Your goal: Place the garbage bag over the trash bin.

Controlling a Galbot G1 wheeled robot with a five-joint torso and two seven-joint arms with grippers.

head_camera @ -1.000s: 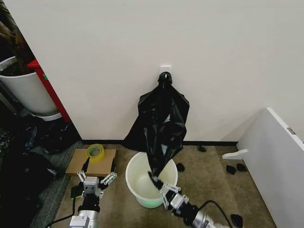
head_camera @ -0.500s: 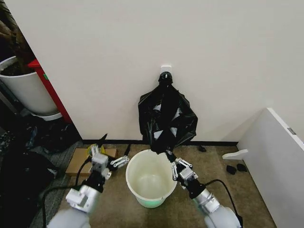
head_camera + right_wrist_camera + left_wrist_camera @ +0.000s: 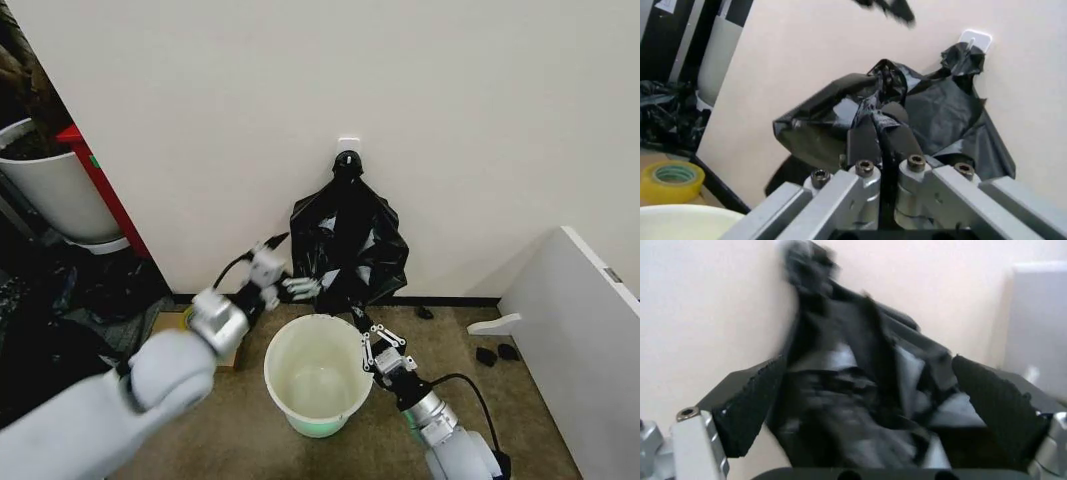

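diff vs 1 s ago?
Left gripper rose from well above the floor beside the trash bin up to the garbage bag on the wall hook, jaws open. Right gripper, jaws shut on the bag's lower edge, lifted it out of the bin to the back rim; the bag bunched up. Bin, tape roll and hook unmoved.

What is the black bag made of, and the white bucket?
The garbage bag looks like thin glossy plastic film: it crinkles, sags and glints. The trash bin looks like smooth hard plastic, probably molded: even white walls, a rolled rim and a greenish base.
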